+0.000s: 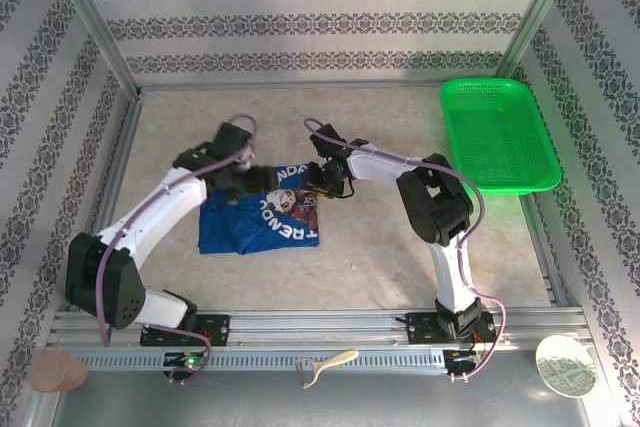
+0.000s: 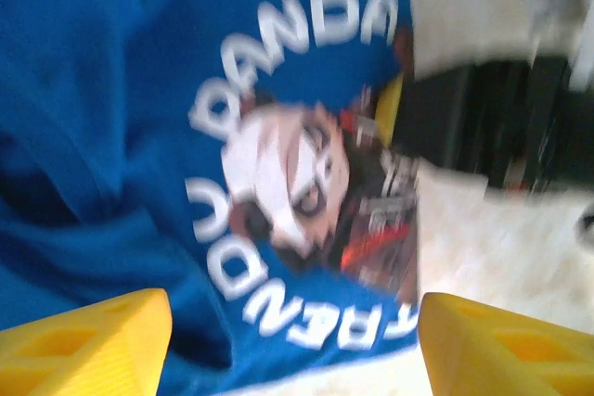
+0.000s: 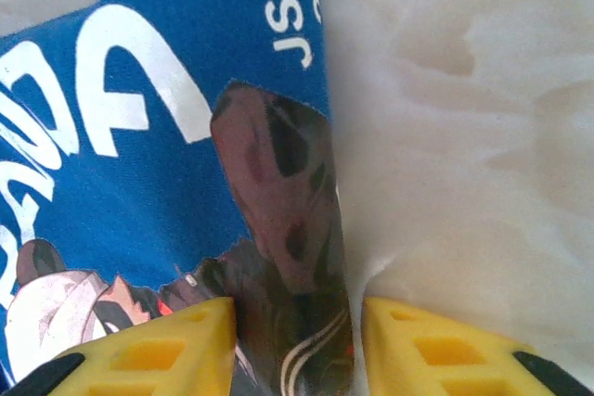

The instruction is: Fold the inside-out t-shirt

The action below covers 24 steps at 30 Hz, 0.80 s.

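Blue t-shirt (image 1: 240,229) lay mostly flat, with some wrinkles, on the table (image 1: 370,267), left of centre and between the two grippers, and what a print it had facing up: white lettering curling round a cartoon face. Down at the near edge both arms sat bolted to the rail. The left arm (image 1: 150,217) bulged out to its own side at the elbow, then slanted away and inward, with its wrist over the shirt's far edge. The left gripper (image 1: 250,182) hung there above the cloth, and its wrist camera showed the jaws spread wide, the left gripper (image 2: 292,350) hovering clear of the t-shirt (image 2: 93,136) with the print right below it. Over on the other side, the right arm (image 1: 440,237) ran straight away from its base, bent sharply at the elbow and folded back inward, low and level. The right gripper (image 1: 322,185) sat at the shirt's far right corner. Close up, the right gripper (image 3: 297,340) had its yellow fingers (image 3: 148,354) parted, straddling the edge of the t-shirt (image 3: 213,44), not pinched on it. Far right, well apart, a green basket (image 1: 497,135) rested.
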Available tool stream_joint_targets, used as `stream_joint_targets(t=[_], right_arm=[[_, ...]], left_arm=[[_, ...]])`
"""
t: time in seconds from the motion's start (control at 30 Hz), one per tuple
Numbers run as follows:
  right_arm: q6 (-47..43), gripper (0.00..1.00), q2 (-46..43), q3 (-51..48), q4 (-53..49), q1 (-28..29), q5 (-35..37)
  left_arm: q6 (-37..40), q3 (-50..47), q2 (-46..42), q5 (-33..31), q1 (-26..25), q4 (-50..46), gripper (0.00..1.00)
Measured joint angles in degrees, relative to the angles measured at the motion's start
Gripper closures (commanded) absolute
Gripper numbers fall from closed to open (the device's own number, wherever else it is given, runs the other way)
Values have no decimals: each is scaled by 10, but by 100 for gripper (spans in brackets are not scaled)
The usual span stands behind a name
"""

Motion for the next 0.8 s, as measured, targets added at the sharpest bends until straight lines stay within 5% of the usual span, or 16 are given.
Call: stream_joint_targets(t=[0.2, 0.47, 0.53, 0.7, 0.8], right_arm=[[1, 67, 1, 0, 0, 0, 2], [1, 69, 4, 0, 0, -1, 2], [1, 73, 4, 0, -1, -1, 2], [-1, 94, 7, 0, 0, -1, 2], [4, 100, 7, 0, 2, -1, 1]], left_arm=[[-16, -56, -7, -115, -90, -52, 32], [-22, -99, 15, -158, -115, -30, 34], [-23, -99, 36, -166, -115, -17, 43], [-22, -99, 65, -191, -115, 7, 97], [-22, -99, 66, -206, -115, 12, 100]])
